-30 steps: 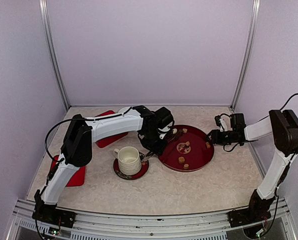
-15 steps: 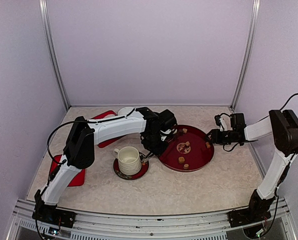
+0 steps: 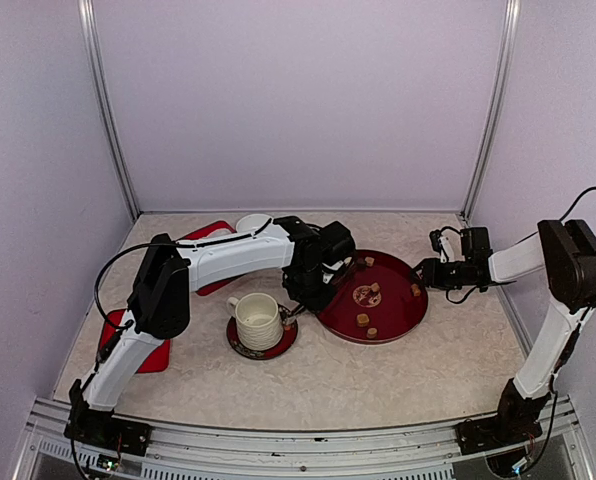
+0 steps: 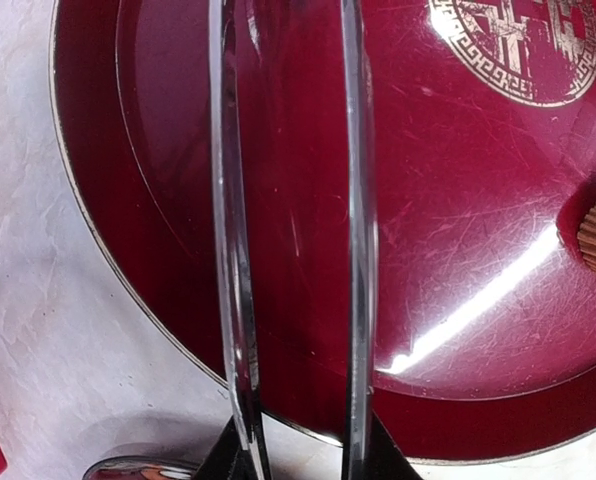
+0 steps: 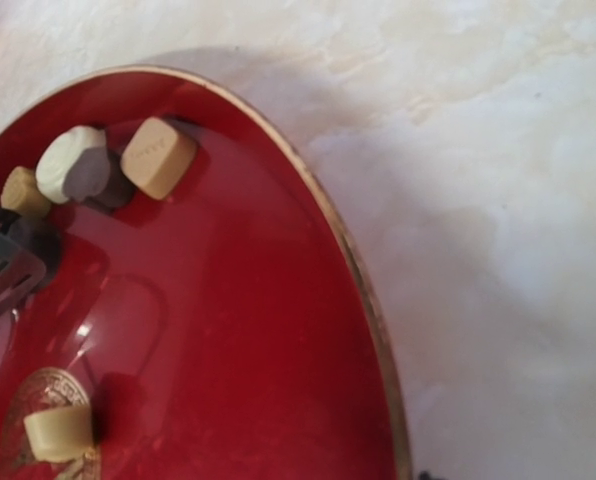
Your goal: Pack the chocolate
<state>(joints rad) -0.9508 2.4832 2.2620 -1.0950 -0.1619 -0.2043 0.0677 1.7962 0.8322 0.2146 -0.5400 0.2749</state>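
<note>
The chocolate (image 3: pixel 363 320) lay scattered on the red plate (image 3: pixel 398 315), centre-right in the top view: stubby tan, cream and white bites with no clear long axis, one tan cube (image 5: pixel 158 157) skewed diagonally. The left pincer (image 4: pixel 303 462) was clamped on clear tongs (image 4: pixel 358 250), their arms apart. Whether the right pincer (image 3: pixel 425 272) was apart or together could not be told.

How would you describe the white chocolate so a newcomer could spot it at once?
Start at the big round red plate and go to its far-left rim. The white chocolate sits there between a cube and a smaller piece. It is rounded and white; both neighbours are tan.
</note>
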